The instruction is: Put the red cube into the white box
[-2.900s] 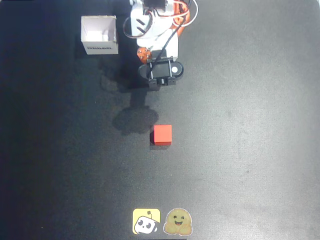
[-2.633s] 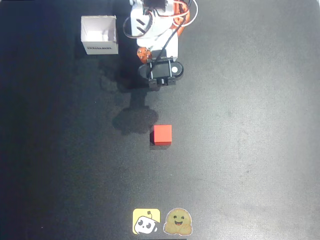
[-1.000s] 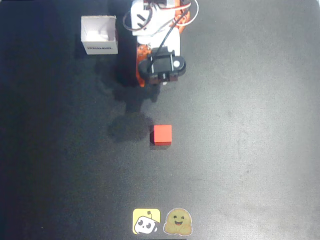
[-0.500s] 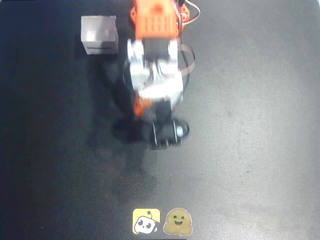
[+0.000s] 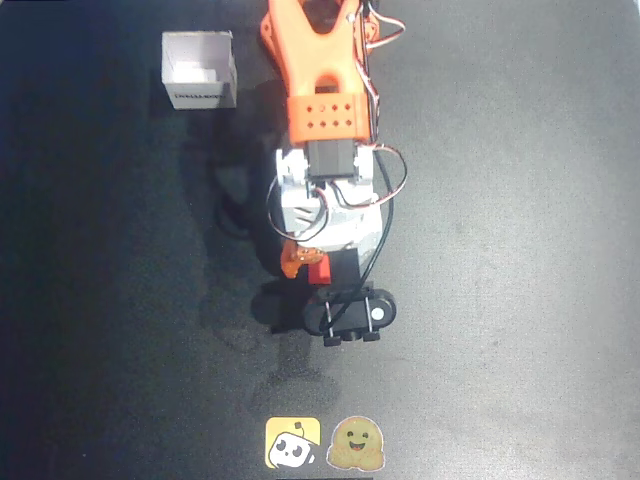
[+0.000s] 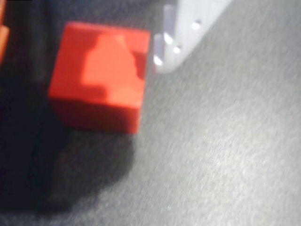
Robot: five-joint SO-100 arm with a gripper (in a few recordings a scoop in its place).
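Observation:
The red cube (image 5: 320,270) lies on the black table near the middle, mostly hidden under my arm in the overhead view, where just a sliver shows. In the wrist view the red cube (image 6: 99,89) sits between my fingers: the pale fixed finger (image 6: 183,33) stands close against its right side, and the orange finger (image 6: 2,37) is at the far left with a dark gap to the cube. My gripper (image 6: 83,56) (image 5: 308,264) is open around the cube, low over the table. The white box (image 5: 199,70) stands upright at the back left, its printed side facing forward.
The orange upper arm (image 5: 322,70) reaches down the middle of the overhead view from the base at the top. Two stickers, a yellow one (image 5: 292,443) and a smiling face (image 5: 357,443), lie at the front edge. Bare black mat spreads left and right.
The arm has unfolded from near its base and reached forward, bringing the gripper around the red cube. Cube and box have stayed in place.

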